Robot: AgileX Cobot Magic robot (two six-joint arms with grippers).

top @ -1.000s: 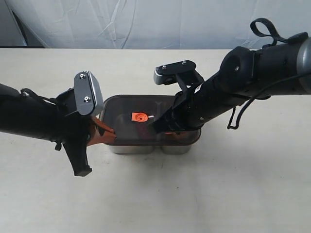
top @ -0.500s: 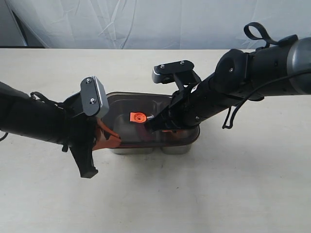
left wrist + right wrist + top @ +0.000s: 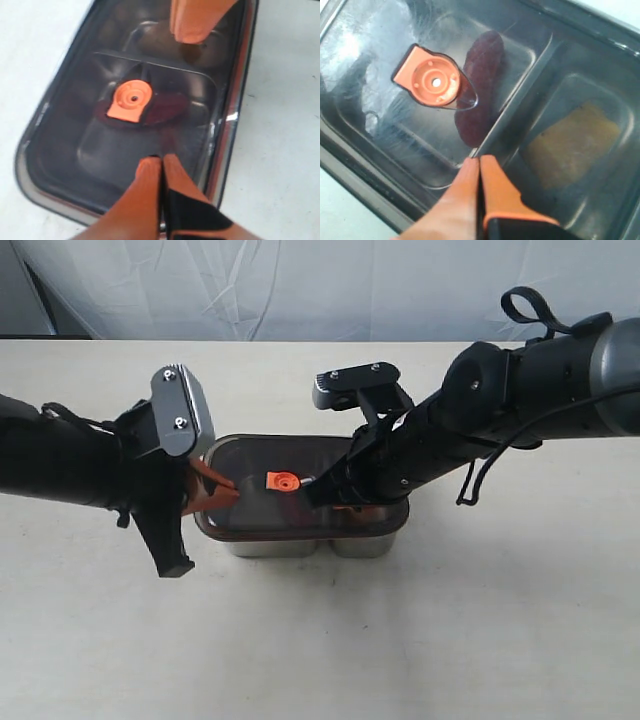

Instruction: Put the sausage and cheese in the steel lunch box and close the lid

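Both foods are inside. Through the smoky lid [image 3: 250, 515] I can make out the sausage [image 3: 481, 85] in one compartment and the cheese [image 3: 575, 145] in the other. What's left is seating the lid on the box [image 3: 275, 547], which sits mid-frame in the exterior view. The left gripper [image 3: 161, 161] has its fingers clenched together with nothing in them, its tip on the lid's left end. The right gripper [image 3: 479, 161] is pinched closed and empty too, its tip down just right of the orange tab [image 3: 283, 481]. To my eye the lid overhangs the box more at the left than at the right, so I'd judge it not quite square. Pressing well here means pushing straight down with both tips together, out toward the rim rather than on the flexible middle, and keeping off the tab. The tips are close, with the tab between them, so neither should slide inward. The table [image 3: 320, 640] around the box is bare, with plenty of room in the lower frame for lifting away.
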